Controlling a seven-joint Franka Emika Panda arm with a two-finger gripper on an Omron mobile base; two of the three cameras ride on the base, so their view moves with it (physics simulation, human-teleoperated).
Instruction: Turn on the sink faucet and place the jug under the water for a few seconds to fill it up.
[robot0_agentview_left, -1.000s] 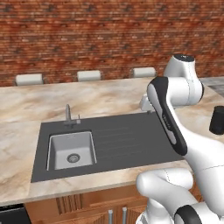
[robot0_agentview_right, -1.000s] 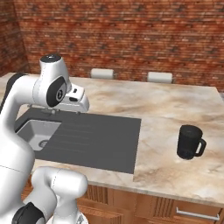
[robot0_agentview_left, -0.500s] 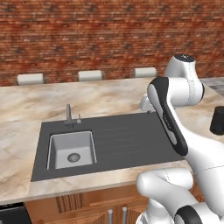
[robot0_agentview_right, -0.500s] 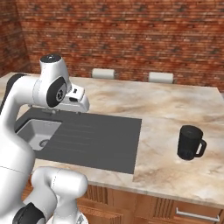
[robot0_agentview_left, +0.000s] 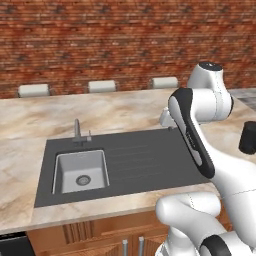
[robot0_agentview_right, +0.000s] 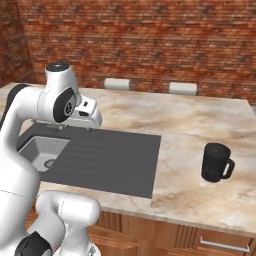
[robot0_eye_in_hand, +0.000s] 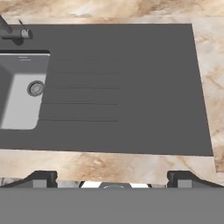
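Currently | jaws high over the sink (robot0_eye_in_hand: 131, 87) drainboard, apparently wide apart, holding nothing | jug (robot0_agentview_right: 216, 162) upright on table (robot0_agentview_right: 200, 120), well right of sink | faucet (robot0_agentview_left: 77, 131) behind basin.

There is no text, label, brand, number or sign that can be read in these pictures, not on the jug (robot0_agentview_right: 216, 162), not on the sink (robot0_agentview_left: 145, 162), not on the sink faucet (robot0_agentview_left: 77, 131) and not on the counter (robot0_agentview_right: 200, 125).
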